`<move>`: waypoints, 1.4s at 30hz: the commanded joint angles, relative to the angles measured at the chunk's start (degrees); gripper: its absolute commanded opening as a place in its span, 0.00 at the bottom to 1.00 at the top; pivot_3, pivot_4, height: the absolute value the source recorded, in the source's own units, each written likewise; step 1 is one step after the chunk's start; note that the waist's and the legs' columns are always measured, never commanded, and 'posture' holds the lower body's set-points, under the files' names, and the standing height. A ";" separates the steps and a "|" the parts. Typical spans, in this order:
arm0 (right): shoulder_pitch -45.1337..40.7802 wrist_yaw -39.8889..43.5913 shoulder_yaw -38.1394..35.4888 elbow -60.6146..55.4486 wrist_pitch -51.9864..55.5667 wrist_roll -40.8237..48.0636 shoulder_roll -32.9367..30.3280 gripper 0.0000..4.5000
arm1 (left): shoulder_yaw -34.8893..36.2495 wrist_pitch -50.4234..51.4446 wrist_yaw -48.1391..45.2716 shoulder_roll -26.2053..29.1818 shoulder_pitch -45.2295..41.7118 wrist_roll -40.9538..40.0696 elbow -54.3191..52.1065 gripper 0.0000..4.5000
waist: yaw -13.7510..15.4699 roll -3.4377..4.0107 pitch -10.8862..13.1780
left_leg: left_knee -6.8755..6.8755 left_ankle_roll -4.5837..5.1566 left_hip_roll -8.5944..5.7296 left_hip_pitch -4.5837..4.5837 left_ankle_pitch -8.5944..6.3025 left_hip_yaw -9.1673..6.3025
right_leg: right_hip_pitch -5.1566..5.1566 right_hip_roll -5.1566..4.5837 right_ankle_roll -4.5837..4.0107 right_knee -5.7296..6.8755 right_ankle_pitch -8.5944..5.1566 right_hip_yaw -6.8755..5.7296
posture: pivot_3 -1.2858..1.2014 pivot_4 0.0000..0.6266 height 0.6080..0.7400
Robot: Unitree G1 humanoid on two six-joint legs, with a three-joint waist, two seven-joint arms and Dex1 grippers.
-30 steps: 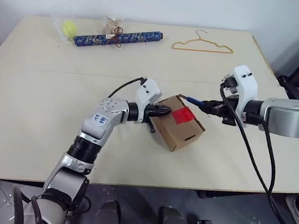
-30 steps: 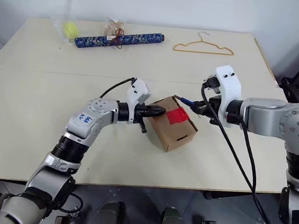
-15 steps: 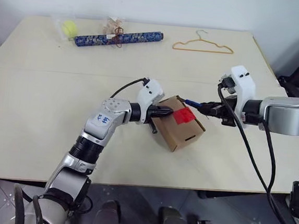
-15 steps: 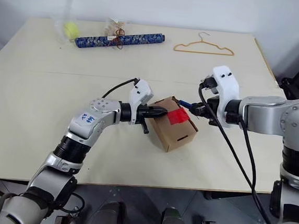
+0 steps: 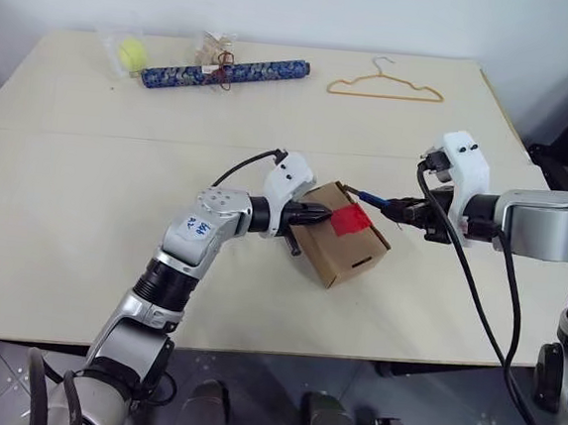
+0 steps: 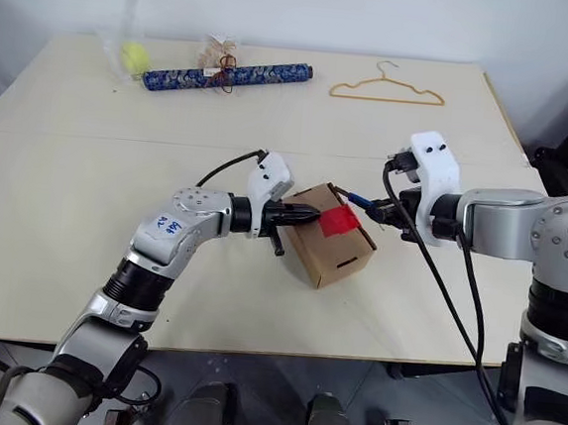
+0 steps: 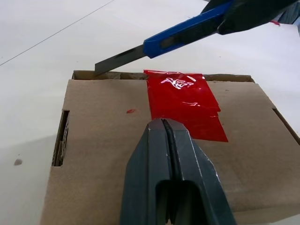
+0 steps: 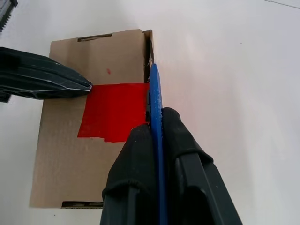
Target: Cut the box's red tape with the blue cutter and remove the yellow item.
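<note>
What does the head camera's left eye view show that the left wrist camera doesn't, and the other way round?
The left eye view alone takes in the whole table, the hanger, the patterned roll and the wrapped ball. The left wrist view alone shows up close the blue cutter with its metal blade at the box's far edge. Both show the box, its red tape, the cutter in the right claw, and the shut left claw on the box top.

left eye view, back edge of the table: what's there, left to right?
Ball in clear wrap → patterned roll → wire hanger.
</note>
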 commanded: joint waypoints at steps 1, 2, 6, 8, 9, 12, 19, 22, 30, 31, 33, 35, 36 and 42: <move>-0.45 1.29 -2.10 -0.88 0.79 -0.59 -0.84 0.01 | -1.93 0.94 -0.27 -0.41 0.94 0.67 0.03 0.00 | 0.00 0.00 0.00 | 0.00 0.00 0.00 0.00 0.00 0.00 | 0.00 0.00 0.00 0.00 0.00 0.00 | 0.52 0.24 1.00; -0.28 1.65 -2.00 -1.05 0.82 -0.44 -0.91 0.01 | -1.93 0.92 -0.22 -0.45 0.92 0.69 0.06 0.00 | -0.01 0.00 0.00 | 0.00 0.00 0.00 0.00 0.00 0.00 | 0.00 0.00 0.00 0.00 0.00 0.00 | 0.52 0.24 1.00; -0.09 2.61 -1.33 -1.16 0.82 0.48 -1.03 0.01 | -1.97 0.84 -0.01 -0.65 0.88 0.79 0.18 0.00 | -0.02 0.00 0.00 | 0.00 0.00 0.00 0.00 0.00 0.00 | 0.00 0.00 0.00 -0.01 0.00 0.00 | 0.52 0.24 1.00; -0.26 3.26 -0.19 -0.89 0.82 1.45 -1.78 0.01 | -1.92 0.66 0.32 -0.81 0.86 0.97 0.31 0.00 | -0.01 0.00 0.00 | 0.00 0.00 -0.01 0.00 0.00 0.00 | 0.00 0.00 0.00 -0.01 0.00 0.00 | 0.52 0.24 1.00; -0.46 3.45 0.28 -0.51 0.82 2.05 -2.08 0.01 | -1.86 0.52 0.60 -0.99 0.80 1.11 0.50 0.00 | -0.01 0.00 0.00 | 0.00 0.00 -0.01 0.00 0.00 0.00 | 0.00 0.00 0.00 -0.01 0.00 0.00 | 0.52 0.24 1.00; -1.94 2.62 2.45 2.19 0.82 4.73 -3.26 0.01 | -2.02 -0.16 1.32 -1.48 0.59 1.77 1.20 0.00 | -0.06 0.00 0.00 | 0.02 0.00 -0.01 0.00 0.00 0.00 | 0.01 0.00 0.00 -0.01 0.00 0.00 | 0.52 0.24 1.00; -7.61 -1.76 12.85 12.93 0.82 15.55 -9.48 0.01 | -4.56 -2.41 2.52 -2.12 -0.10 5.09 2.96 0.00 | -0.05 0.00 0.00 | 0.05 0.02 -0.01 0.02 -0.01 0.02 | 0.04 -0.02 0.00 -0.03 0.00 0.02 | 0.52 0.24 1.00; -10.59 -4.37 17.73 17.49 0.82 21.28 -11.56 0.01 | -6.11 -3.37 2.69 -1.95 -0.34 7.03 3.78 0.00 | 0.04 0.00 0.00 | 0.05 0.02 -0.02 0.02 -0.01 0.02 | 0.06 -0.02 0.00 -0.06 0.00 0.03 | 0.52 0.24 1.00; -19.58 -11.78 29.68 27.20 0.82 34.24 -14.44 0.01 | -8.95 -5.79 2.94 -2.23 -0.47 10.89 6.47 0.00 | 0.13 -0.01 -0.02 | 0.04 0.06 -0.01 0.02 -0.04 0.02 | 0.07 -0.02 0.00 -0.11 0.00 0.03 | 0.52 0.24 1.00; -20.04 -12.42 31.00 27.61 0.82 36.12 -15.00 0.01 | -9.02 -5.76 2.97 -2.42 -0.49 10.95 6.63 0.00 | 0.21 -0.01 -0.02 | 0.03 0.07 -0.01 0.02 -0.04 0.02 | 0.07 -0.02 0.00 -0.11 0.00 0.03 | 0.52 0.24 1.00; -20.47 -13.48 33.70 27.41 0.82 39.84 -16.63 0.01 | -9.19 -5.59 3.03 -2.87 -0.50 11.12 7.09 0.00 | 0.55 -0.01 -0.02 | 0.00 0.11 -0.01 0.02 -0.06 0.02 | 0.07 -0.02 0.00 -0.14 0.00 0.03 | 0.52 0.24 1.00; -20.71 -14.58 35.90 27.27 0.81 43.11 -18.06 0.01 | -9.29 -5.54 3.00 -3.23 -0.43 11.29 7.54 0.00 | 0.90 -0.01 -0.02 | -0.01 0.12 -0.01 0.02 -0.07 0.01 | 0.06 -0.02 0.00 -0.15 0.00 0.03 | 0.52 0.24 1.00; -20.78 -14.98 36.64 27.18 0.81 44.19 -18.58 0.01 | -9.37 -5.53 2.90 -3.34 -0.40 11.35 7.67 0.00 | 1.08 -0.01 -0.02 | -0.03 0.13 -0.01 0.02 -0.08 0.02 | 0.06 -0.02 0.00 -0.17 0.00 0.03 | 0.52 0.24 1.00; -21.09 -12.31 40.60 26.01 0.81 45.70 -22.19 0.01 | -10.19 -4.80 2.08 -3.40 0.12 11.67 7.91 0.00 | 1.29 -0.01 -0.03 | -0.02 0.17 -0.01 0.01 -0.10 0.02 | 0.06 -0.02 0.00 -0.19 0.00 0.03 | 0.52 0.24 1.00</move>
